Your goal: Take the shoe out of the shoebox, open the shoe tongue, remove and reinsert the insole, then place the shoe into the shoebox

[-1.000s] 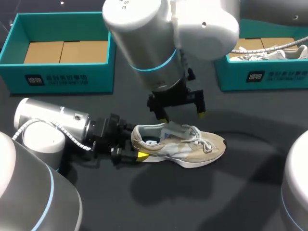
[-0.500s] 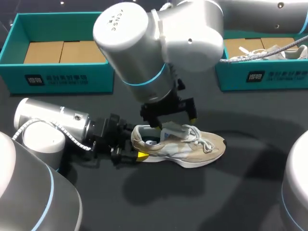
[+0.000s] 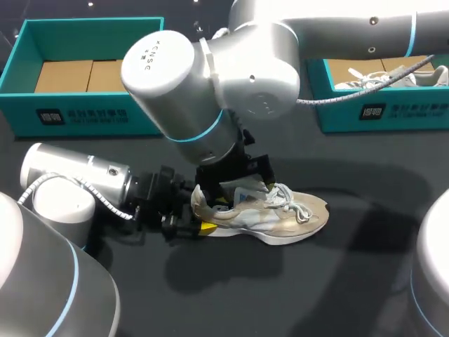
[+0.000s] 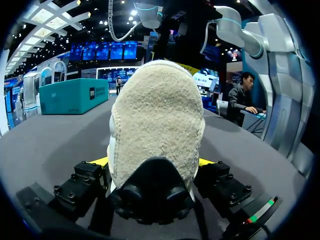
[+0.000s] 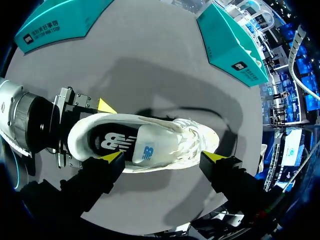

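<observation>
The shoe (image 3: 280, 214) is out of its box and stands on its sole near the middle of the table (image 3: 365, 281), heel toward nine o'clock and toe toward three. The left hand (image 4: 154, 162) comes in low from nine o'clock and is clamped on the heel. A yellow tip shows on either side of the suede heel cup, both pressed against it. That grip looks meant to anchor the shoe so it cannot slide or tip while the other arm works inside it.

The right hand (image 5: 162, 157) hangs just above the shoe, its fingers (image 5: 112, 159) spread wide and holding nothing. One tip sits beside the collar near the heel, the other beside the laces toward the toe. The white tongue (image 5: 150, 148) is raised and leans back over the opening, covering the front of the dark insole (image 5: 107, 142), which lies seated in the shoe. By this, the tongue-and-insole stage is in hand: the tongue wants pushing toward three o'clock before a tip can get under the insole's heel edge.

The teal shoebox (image 3: 91, 116) waits at eleven o'clock, well apart, its cardboard floor bare — likely where the shoe goes back. A second shoebox (image 3: 393, 112) at two o'clock holds another shoe (image 3: 393, 76).
</observation>
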You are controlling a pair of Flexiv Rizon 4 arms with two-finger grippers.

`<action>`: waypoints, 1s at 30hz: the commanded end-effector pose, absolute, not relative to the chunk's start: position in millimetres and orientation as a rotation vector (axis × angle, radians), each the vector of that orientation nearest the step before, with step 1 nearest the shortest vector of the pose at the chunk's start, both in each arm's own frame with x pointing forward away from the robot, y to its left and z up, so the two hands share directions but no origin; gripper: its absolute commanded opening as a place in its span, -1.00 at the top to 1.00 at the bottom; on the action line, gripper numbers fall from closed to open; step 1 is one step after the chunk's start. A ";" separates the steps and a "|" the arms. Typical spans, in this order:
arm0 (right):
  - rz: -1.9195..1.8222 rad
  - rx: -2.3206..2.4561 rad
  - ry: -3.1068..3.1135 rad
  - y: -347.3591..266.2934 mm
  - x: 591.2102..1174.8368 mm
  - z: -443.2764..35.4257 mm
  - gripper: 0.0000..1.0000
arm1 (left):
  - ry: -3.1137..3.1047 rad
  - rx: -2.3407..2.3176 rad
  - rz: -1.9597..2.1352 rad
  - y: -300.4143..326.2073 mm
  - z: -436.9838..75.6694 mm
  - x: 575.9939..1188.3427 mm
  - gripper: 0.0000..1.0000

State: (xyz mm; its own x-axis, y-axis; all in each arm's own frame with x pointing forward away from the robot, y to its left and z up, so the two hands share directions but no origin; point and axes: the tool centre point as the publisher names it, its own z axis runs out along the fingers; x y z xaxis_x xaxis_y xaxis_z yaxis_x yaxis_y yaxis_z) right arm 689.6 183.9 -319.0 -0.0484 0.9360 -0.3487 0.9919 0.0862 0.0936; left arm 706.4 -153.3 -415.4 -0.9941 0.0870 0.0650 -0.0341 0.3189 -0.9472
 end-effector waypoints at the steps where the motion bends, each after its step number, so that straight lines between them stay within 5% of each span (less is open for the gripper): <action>1: -0.316 2.045 1.694 194.5 684.5 -331.5 -1.00 | -2.467 -0.048 1.775 -149.6 -417.3 703.7 1.00; 22: -0.319 2.067 1.542 176.9 699.2 -354.9 -1.00 | -2.467 -0.048 1.775 -149.6 -417.3 703.7 1.00; 30: -0.324 2.097 1.493 163.4 697.5 -349.6 -0.54 | -2.467 -0.048 1.775 -149.6 -417.3 703.7 1.00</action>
